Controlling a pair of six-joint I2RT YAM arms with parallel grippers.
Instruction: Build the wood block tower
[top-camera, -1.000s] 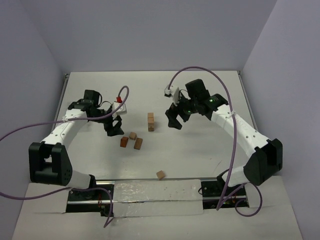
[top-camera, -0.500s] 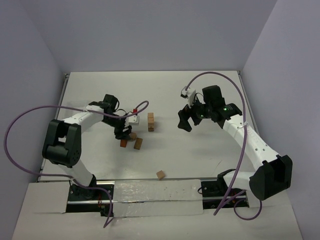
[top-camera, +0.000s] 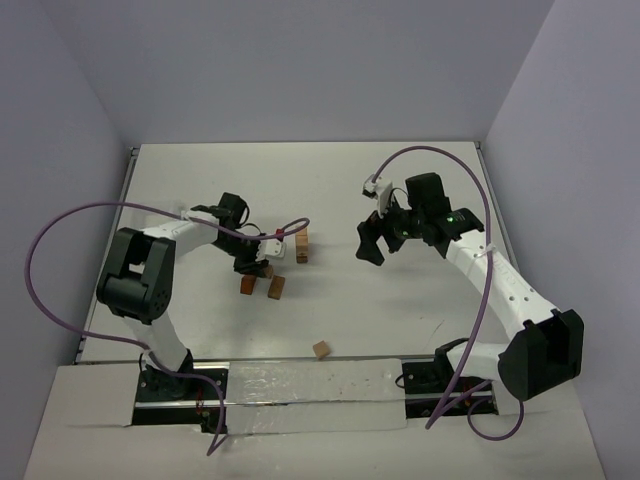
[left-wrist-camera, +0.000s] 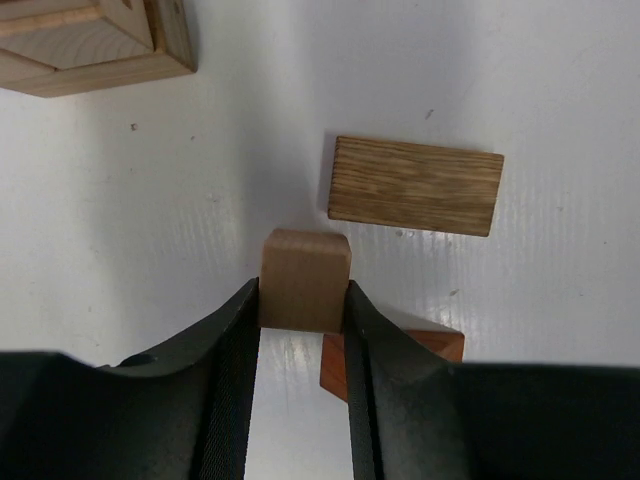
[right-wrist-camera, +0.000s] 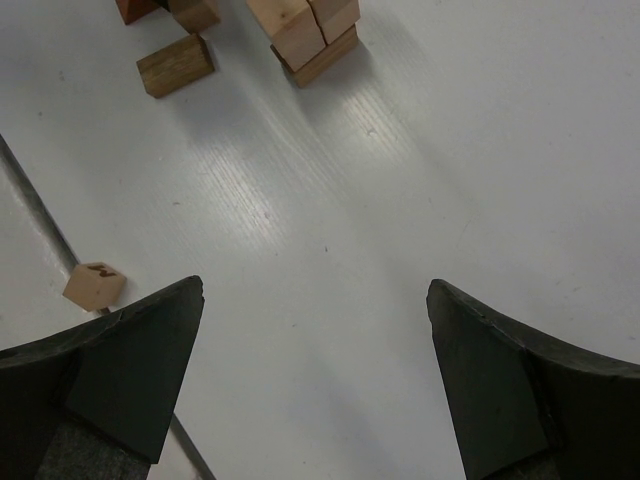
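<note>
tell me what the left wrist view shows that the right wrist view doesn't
Only left wrist: the left gripper shut on a tan block. Only right wrist: the open right gripper and a lone block apart from the rest. Both: the base of the tower and the brown cuboid near it.

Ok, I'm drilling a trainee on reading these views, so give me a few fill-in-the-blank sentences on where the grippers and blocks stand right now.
1. The left gripper is ____ on the tan block.
2. The right gripper is ____ and holds nothing.
3. In the top view, the tower stands ____ the two grippers.

Missing words: shut; open; between.
</note>
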